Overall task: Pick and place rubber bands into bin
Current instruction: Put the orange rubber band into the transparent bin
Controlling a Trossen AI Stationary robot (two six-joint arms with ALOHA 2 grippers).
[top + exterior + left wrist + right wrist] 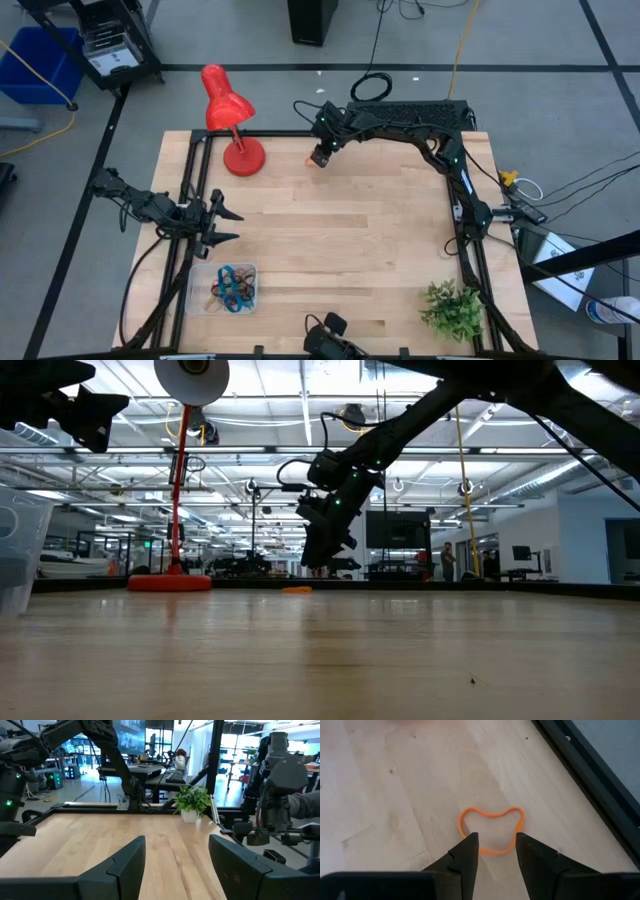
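The right gripper (496, 851), jaws apart, hangs directly over the thin orange rubber band (491, 831) lying flat, seemingly widest across the jaws' gap, on the pale wooden surface (410, 795).

Even, bright light is falling on the table (350, 230) in the high view, casting only faint, soft shadows. In the low view, ceiling strip lights (250, 450) are glaring behind the arms, leaving them showing as dark silhouettes, and the nearest wood is reading soft and out of focus. In the left wrist view, windows are blowing out white at the far end of the room. In the right wrist view, the wood is looking pale, and the fingers (465, 857) are appearing slightly blurred.
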